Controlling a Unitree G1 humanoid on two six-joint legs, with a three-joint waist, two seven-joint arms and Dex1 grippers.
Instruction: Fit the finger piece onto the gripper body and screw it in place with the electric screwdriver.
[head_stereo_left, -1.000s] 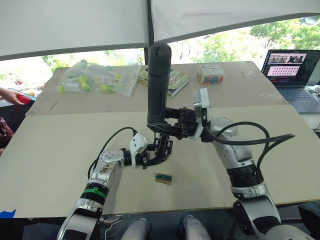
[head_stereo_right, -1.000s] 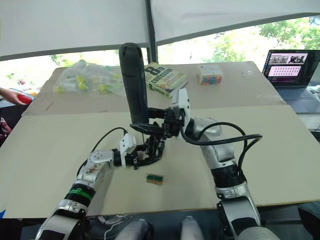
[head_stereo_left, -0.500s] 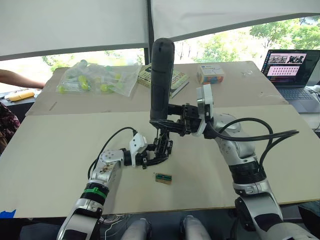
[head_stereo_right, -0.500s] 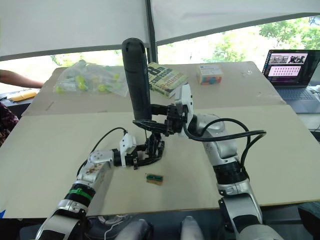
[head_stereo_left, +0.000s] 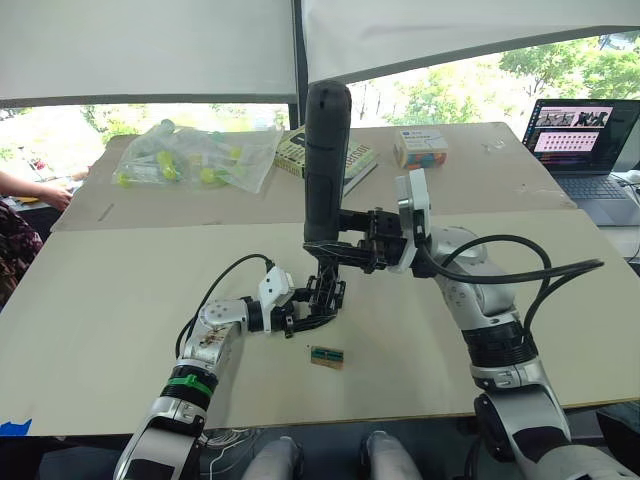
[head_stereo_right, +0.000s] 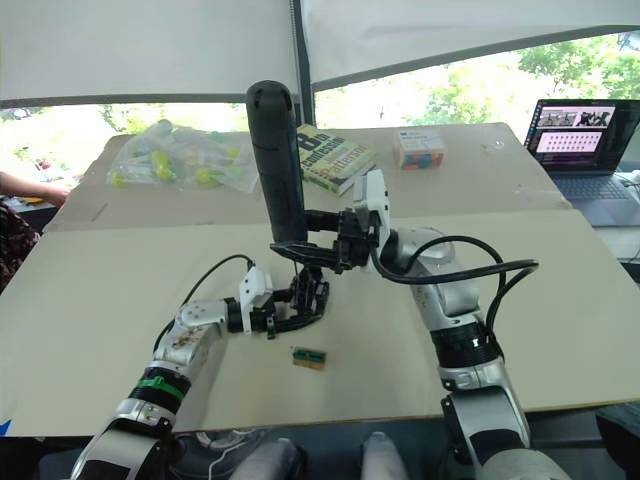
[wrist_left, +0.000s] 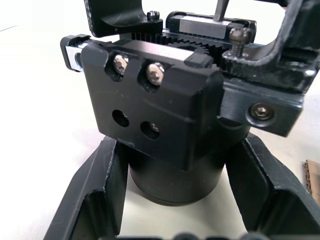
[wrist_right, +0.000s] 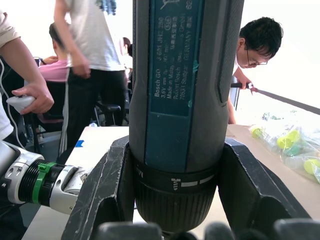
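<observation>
Two claws engaged, one per task item, on a beige worktop (head_stereo_left: 100, 300).

Nearest: small green-and-brown block (head_stereo_left: 326, 356), loose on the worktop just in front of the assembly, untouched.

Left claw (head_stereo_left: 300, 310): fingers (wrist_left: 95, 195) set either side of the round base of the gripper body (head_stereo_left: 322, 298), closed on it, holding it down at mid-worktop. Gripper body: rigid black assembly, toothed rack and several small screw heads on top, one screw (wrist_left: 240, 37) standing proud. Judged stiff and fairly light; likely to twist under driver torque, so the round base is the right place to hold. Finger piece: cannot be told apart from the rest of the black assembly.

Right claw (head_stereo_left: 345, 240): closed around the lower barrel of the electric screwdriver (head_stereo_left: 322, 165), just above its collar. Screwdriver stands nearly upright over the gripper body, bit end down; the wrist view shows a thin metal shaft arriving at the top of the assembly. Judged top-heavy, smooth-sided and prone to slip or lean; a low hold near the collar steadies the bit best.

Far side: bag of yellow-green items (head_stereo_left: 190, 160), book (head_stereo_left: 345, 160), small box (head_stereo_left: 420, 148), laptop (head_stereo_left: 585, 140) at far right.

Change against one second ago: screwdriver sits slightly further right with about the same lean; left claw and gripper body unchanged. A person's arm (head_stereo_left: 35, 188) at the far left edge has shifted.
</observation>
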